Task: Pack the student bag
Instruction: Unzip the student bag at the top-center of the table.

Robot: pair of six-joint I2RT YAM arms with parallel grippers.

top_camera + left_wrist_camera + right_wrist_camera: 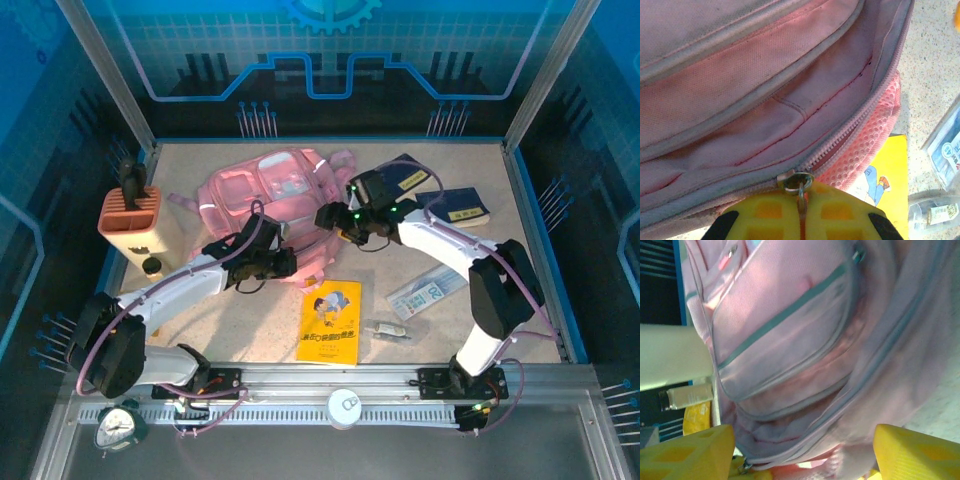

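Observation:
The student bag (268, 192) is a large pink backpack lying at the back middle of the table, with its main compartment (790, 120) unzipped and gaping. My left gripper (284, 262) is at the bag's near edge. In the left wrist view its yellow fingers (765, 215) are pressed together, and the left gripper (803, 200) is shut on the metal zipper pull (796, 180). My right gripper (335, 220) hovers at the bag's right side. Its yellow fingers (690, 452) stand wide apart, so the right gripper (805, 460) is open over the pink fabric (790, 340) and holds nothing.
An orange-and-cream pen holder (128, 218) stands at the left. A yellow book (330, 321) lies in front of the bag, with a packet (428, 293) and a small tube (388, 330) to its right. Dark blue books (460, 206) lie at the back right. A clock (120, 426) sits on the near rail.

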